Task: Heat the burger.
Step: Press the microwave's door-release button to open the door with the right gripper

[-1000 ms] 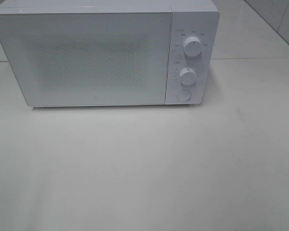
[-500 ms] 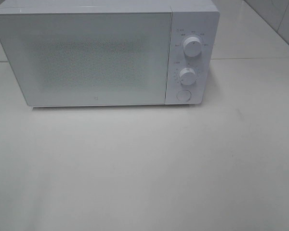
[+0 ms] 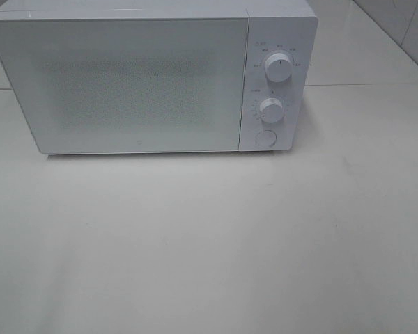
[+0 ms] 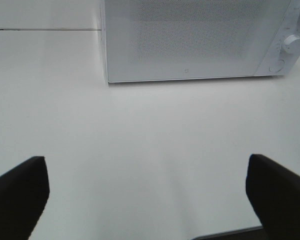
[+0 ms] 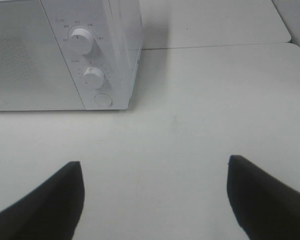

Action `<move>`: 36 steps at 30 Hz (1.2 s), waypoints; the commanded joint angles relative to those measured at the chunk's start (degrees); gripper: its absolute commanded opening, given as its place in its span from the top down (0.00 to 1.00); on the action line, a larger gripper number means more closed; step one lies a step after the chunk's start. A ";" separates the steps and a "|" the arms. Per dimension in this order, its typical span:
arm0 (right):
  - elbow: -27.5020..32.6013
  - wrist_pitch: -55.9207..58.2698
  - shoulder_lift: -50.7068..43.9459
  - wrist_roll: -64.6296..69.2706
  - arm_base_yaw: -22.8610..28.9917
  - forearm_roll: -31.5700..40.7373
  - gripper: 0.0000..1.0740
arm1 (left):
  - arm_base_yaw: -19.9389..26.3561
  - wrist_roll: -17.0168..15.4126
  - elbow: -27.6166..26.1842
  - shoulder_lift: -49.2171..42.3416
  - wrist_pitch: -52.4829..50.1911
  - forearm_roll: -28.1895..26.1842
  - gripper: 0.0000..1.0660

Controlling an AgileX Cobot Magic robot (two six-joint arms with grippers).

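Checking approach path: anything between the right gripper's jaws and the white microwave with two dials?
Nothing. In the right wrist view, only bare white tabletop lies between the right gripper and the white box-shaped microwave.

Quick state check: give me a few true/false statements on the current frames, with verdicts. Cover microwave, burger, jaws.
The microwave door is closed. True.
The burger sits on the table in front of the microwave. False: no burger shows in any view; only bare table lies there.
An upper knob and a lower knob sit above a round button. True.
The left jaws are shut on a plate. False: they stand wide open, holding nothing.
The right jaws stand open and empty. True.
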 commanded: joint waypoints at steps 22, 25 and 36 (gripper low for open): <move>-0.29 -30.14 28.36 -0.29 -0.23 -0.63 0.29 | 0.17 0.06 0.11 -0.86 -0.40 -0.34 0.06; -0.29 -33.58 31.80 -0.29 -0.23 -0.69 0.29 | 0.17 0.06 0.11 -0.86 -0.40 -0.34 0.06; 0.80 -53.57 44.86 -0.34 -0.23 -2.41 0.29 | 0.17 0.06 0.11 -0.86 -0.40 -0.34 0.06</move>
